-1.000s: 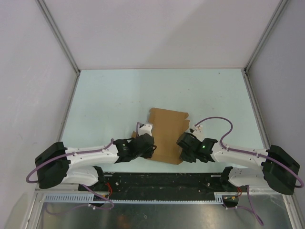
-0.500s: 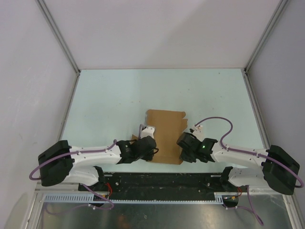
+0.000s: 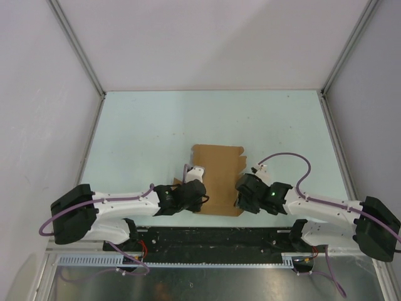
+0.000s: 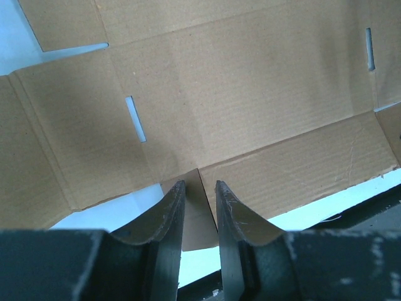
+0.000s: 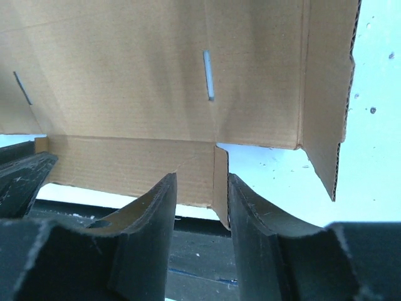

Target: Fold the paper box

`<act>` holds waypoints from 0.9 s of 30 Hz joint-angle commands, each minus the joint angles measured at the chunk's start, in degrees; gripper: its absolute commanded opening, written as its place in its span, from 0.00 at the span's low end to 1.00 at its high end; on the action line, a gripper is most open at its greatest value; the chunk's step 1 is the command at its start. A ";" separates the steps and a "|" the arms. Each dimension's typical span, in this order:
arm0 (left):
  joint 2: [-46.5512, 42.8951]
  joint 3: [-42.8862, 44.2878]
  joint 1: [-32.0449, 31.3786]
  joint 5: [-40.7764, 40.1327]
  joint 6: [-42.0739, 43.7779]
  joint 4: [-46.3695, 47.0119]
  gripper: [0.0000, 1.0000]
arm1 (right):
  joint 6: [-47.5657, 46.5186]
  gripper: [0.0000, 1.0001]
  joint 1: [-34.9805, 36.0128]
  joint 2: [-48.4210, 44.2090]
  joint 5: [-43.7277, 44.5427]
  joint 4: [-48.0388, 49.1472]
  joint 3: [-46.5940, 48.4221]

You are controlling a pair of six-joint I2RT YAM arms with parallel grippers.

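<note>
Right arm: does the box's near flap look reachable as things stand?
Probably yes. The right gripper sits at the paper box's near edge, jaws apart on either side of the flap's end, nothing else between. The left gripper is at the same edge, apart from it.

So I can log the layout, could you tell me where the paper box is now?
In the top view the flat paper box lies on the table near its front edge, between the left gripper and the right gripper.

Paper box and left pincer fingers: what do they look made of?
The paper box looks like brown corrugated cardboard, matte: faint ribbing and scored creases show. The fingers of the left pincer seem dark hard plastic, dull, with whitish scuffs.
</note>
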 commanded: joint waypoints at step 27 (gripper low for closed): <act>2.60 1.71 -1.46 -0.44 -1.39 0.52 0.29 | -0.35 0.24 0.19 0.66 -2.43 5.62 1.97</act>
